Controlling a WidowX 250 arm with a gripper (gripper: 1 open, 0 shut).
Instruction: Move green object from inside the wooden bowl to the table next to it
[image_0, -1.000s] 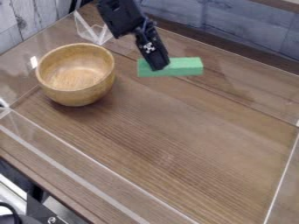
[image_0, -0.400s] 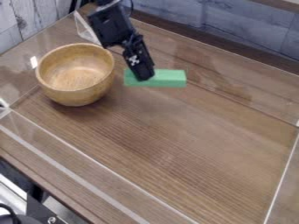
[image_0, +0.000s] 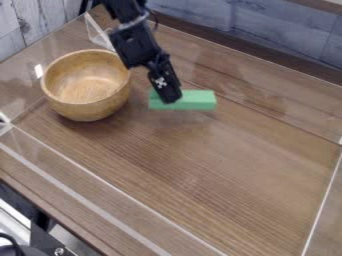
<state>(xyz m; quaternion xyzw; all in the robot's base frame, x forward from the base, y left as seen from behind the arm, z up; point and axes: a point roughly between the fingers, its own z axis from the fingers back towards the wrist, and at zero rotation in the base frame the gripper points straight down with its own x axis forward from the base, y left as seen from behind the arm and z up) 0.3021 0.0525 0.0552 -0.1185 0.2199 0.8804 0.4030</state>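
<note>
Even, soft indoor light, faint glare on the table (image_0: 201, 180), slightly low-resolution blur throughout.

A lab bench: wood-grain table (image_0: 201, 190) fenced by clear acrylic walls (image_0: 325, 205).

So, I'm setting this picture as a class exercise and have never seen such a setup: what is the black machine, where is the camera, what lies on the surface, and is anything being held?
The black machine is a single robot arm ending in a gripper, a two-fingered clamp. The one camera looks down at an angle from in front of the table. The surface is a brown wood-grain tabletop with low clear plastic walls. On it sits a round light tan wooden bowl, which looks empty. Right of the bowl, the gripper is shut on one end of a small bright green rectangular block, at or just above the tabletop; I cannot tell which.
</note>
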